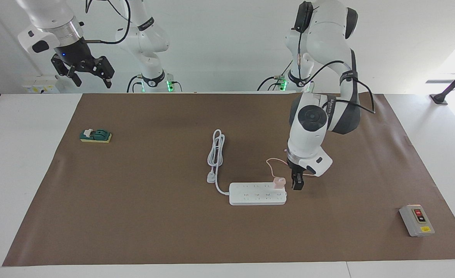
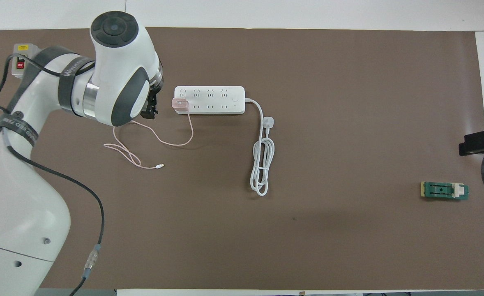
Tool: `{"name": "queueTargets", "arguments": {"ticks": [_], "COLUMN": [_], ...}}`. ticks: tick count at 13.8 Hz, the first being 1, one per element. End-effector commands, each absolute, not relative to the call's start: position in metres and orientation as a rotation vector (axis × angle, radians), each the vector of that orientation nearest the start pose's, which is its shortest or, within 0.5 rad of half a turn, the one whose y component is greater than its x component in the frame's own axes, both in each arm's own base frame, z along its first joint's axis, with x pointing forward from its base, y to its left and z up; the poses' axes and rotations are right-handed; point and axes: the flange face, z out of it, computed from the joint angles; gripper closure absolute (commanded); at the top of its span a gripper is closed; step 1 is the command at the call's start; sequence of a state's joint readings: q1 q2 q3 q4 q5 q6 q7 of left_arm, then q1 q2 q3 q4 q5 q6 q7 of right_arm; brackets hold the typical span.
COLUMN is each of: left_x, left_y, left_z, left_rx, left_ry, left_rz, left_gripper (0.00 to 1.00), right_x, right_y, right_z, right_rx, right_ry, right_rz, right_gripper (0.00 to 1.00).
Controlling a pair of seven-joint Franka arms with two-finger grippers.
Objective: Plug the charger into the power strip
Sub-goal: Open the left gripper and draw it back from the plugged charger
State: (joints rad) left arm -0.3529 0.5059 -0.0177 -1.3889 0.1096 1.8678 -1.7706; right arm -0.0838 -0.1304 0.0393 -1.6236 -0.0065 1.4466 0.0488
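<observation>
the pink charger [image 1: 279, 182] sits plugged into the power strip [image 1: 257, 194] at its left-arm end. left pincer [image 1: 297, 182] hangs just beside it, fingers apart, empty. right pincer [image 1: 89, 75] waits raised, apart.

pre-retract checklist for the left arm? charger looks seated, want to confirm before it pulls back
1. Small pale pink cube charger sits on the long flat white power strip, at its end toward the left arm: ok.
2. Prongs fully seated: cannot tell, they are hidden under the cube.
3. Left hand is off the charger, beside the strip's end: ok.
4. Thin pink cable lies loose on the brown mat, but runs under the left hand, so watch for a snag: cannot tell.
5. Thick white cord lies coiled, away from the left arm: ok.
6. Right hand waits raised at its own end: ok.
</observation>
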Motion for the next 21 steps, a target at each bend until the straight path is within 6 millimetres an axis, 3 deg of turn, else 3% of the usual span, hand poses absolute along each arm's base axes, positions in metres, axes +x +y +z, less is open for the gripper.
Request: {"name": "queueTargets", "arguments": {"ticks": [1,4,8,13,14,17,19,21], "left_x": [0.659,0.664,0.668,0.648,0.638,0.606,0.583,0.564], "left_y": [-0.201,-0.136,-0.035,0.041,0.051,0.054,0.052,0.045], "left_z": [0.464,0.508,0.538,0.586,0.602,0.637,0.664,0.674], "left_rx": [-2.460,-2.606,-2.780,-2.950,-2.987,-3.058,-3.094,-3.134], "left_ry": [-1.843,-1.677,-1.393,-0.904,-0.779,-0.385,-0.276,-0.205], "left_rz": [-0.097,-0.135,-0.138,-0.117,-0.124,-0.059,-0.067,-0.080], "left_gripper": [0.00,0.00,0.00,0.00,0.00,0.00,0.00,0.00], "right_x": [0.492,0.492,0.492,0.492,0.491,0.492,0.491,0.491], "right_y": [-0.025,-0.025,-0.025,-0.025,-0.025,-0.024,-0.024,-0.025], "right_z": [0.660,0.660,0.660,0.660,0.660,0.660,0.660,0.660], "right_rx": [-3.151,-3.151,-3.151,-3.151,-3.151,-3.151,-3.151,-3.151], "right_ry": [0.162,0.160,0.160,0.162,0.162,0.157,0.160,0.160], "right_rz": [0.080,0.080,0.080,0.085,0.087,0.087,0.090,0.090], "right_gripper": [0.00,0.00,0.00,0.00,0.00,0.00,0.00,0.00]}}
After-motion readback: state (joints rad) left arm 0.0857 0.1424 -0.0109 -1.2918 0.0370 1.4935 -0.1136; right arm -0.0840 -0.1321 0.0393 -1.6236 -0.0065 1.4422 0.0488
